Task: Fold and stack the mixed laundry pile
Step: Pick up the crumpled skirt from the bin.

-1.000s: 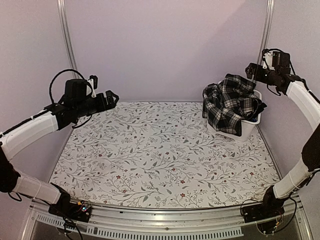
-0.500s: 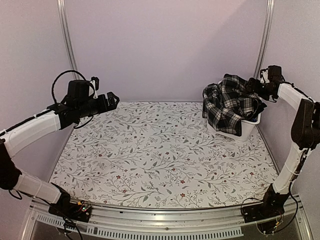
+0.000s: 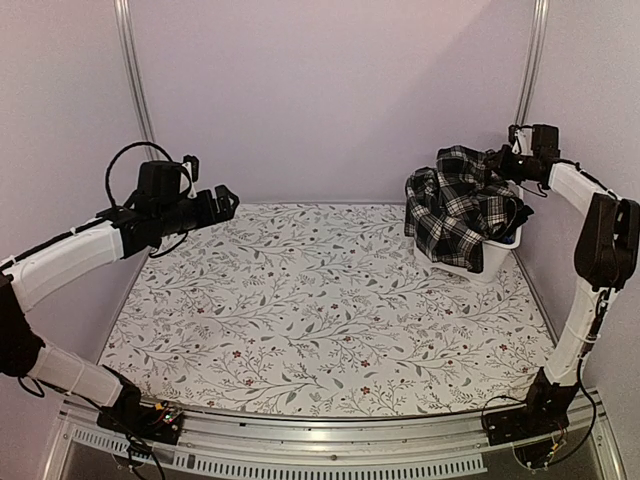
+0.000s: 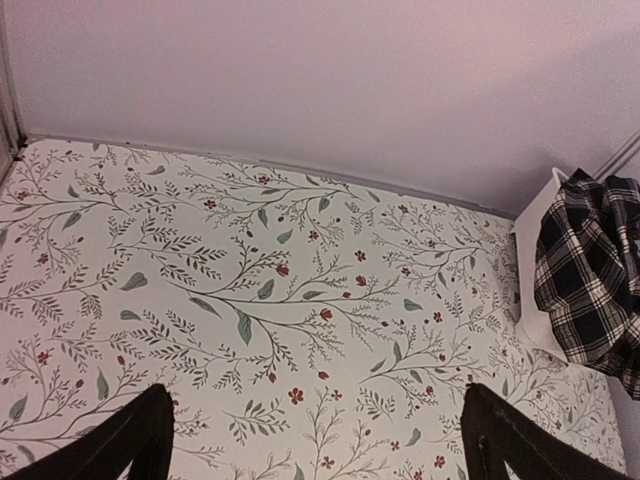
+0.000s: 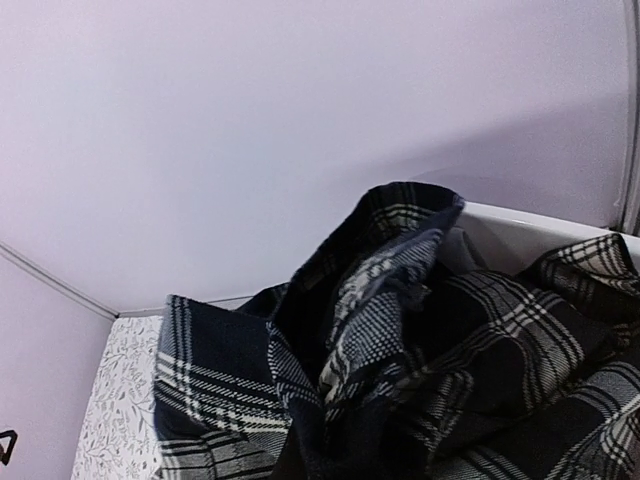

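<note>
The floral-patterned white tablecloth (image 3: 300,300) is walled by plain lilac panels (image 3: 330,90). The left gripper (image 3: 228,200) is held spread; the right gripper (image 3: 497,165) is clamped, seemingly on the black-and-white plaid cloth garment (image 3: 455,215).

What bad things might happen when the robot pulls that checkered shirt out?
The plaid shirt hangs over the rim of the white bin, so pulling might drag or tip the bin. The right arm's fingers are shut at the shirt's top edge, maybe on just a small pinch, so it might slip free.
</note>
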Robot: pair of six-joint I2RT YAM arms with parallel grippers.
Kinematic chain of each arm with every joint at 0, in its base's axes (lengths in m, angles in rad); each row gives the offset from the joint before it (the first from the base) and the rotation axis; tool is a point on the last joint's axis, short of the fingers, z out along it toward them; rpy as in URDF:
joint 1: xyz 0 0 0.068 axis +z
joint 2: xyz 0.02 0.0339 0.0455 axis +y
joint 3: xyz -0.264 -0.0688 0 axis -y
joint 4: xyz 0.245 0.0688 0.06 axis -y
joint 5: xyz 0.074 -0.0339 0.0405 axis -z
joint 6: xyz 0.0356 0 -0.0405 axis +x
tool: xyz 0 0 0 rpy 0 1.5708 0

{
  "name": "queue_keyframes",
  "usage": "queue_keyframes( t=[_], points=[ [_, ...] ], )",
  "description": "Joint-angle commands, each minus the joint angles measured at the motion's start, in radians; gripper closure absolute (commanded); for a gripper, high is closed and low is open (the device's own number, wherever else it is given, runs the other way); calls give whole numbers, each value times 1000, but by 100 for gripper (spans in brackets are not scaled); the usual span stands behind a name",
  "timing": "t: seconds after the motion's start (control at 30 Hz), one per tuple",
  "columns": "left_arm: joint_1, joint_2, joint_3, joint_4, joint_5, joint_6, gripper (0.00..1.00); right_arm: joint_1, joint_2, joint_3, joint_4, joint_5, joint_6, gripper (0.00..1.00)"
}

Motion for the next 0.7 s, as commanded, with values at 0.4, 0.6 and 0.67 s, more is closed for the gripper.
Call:
queue_keyframes(
  t=[0.4, 0.6, 0.67],
  points=[
    [78, -45, 4, -19, 40, -73, 0, 398, -181, 367, -113, -170, -87, 100],
    [137, -74, -23, -6, 92, -108, 0, 549, -180, 497, -149, -199, -112, 100],
    [155, -85, -33, -4, 92, -119, 0, 597, -175, 532, -139, -230, -101, 100]
  ],
)
